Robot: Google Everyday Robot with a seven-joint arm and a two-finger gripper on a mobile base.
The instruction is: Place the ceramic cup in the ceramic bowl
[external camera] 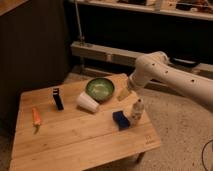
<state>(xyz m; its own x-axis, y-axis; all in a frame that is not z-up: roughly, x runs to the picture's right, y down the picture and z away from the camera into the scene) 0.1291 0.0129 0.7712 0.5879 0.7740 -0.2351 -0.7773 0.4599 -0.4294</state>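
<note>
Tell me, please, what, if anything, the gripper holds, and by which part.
Nothing, it seems: the gripper hangs beside the ceramic bowl, apart from the ceramic cup lying on its side.

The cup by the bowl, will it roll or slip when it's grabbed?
The cup seems to lie on its side, so a nudge would likely roll it in a curve, since it tapers. It looks smooth and glossy, so it is probably slippery. The gripper hangs beside the bowl, away from the cup.

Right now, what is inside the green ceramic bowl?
Only its pale glossy inside; the ceramic bowl holds nothing, and nothing covers it. The ceramic cup lies beside it; the gripper hangs to its right.
</note>
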